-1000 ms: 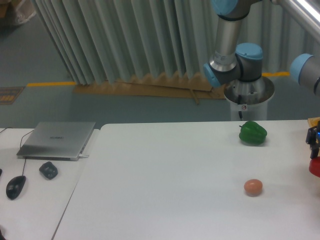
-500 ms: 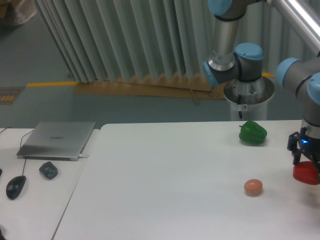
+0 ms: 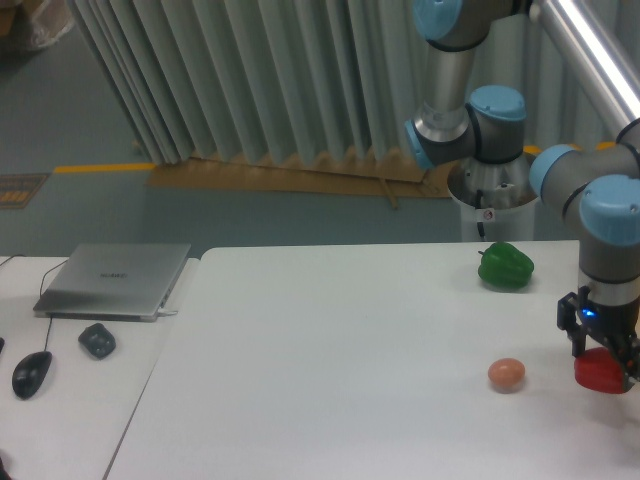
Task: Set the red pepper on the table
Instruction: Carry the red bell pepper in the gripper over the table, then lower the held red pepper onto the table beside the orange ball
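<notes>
The gripper (image 3: 601, 362) points down at the right side of the table (image 3: 330, 360). Its fingers are closed around the top of the red pepper (image 3: 601, 372), right of the orange-pink ball (image 3: 507, 374). The pepper does not touch the table. The green pepper (image 3: 505, 266) sits farther back.

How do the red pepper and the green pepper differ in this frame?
The red pepper is glossy red; the green pepper is green. The red pepper sits in the gripper, partly hidden by it, while the green pepper lies free and fully visible. The red one is nearer the camera, the green farther back. Both are of similar size, over the table.
</notes>
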You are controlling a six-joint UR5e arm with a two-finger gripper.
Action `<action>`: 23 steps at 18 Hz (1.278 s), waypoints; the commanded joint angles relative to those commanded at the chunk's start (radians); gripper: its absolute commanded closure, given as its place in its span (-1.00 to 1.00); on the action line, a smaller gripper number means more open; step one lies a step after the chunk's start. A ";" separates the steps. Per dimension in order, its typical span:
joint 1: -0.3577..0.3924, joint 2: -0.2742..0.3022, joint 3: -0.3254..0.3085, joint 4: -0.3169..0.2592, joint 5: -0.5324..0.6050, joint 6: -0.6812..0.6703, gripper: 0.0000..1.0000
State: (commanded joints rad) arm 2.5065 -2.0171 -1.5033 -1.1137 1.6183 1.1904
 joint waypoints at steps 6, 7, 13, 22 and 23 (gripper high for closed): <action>-0.015 -0.034 -0.001 0.043 0.025 0.003 0.02; -0.017 -0.041 -0.003 0.055 0.041 0.000 0.02; -0.038 -0.048 -0.002 0.057 0.060 -0.031 0.00; -0.040 -0.051 -0.006 0.061 0.064 -0.028 -0.84; -0.041 -0.051 -0.006 0.061 0.074 -0.025 -1.00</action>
State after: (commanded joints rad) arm 2.4651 -2.0678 -1.5094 -1.0523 1.6919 1.1658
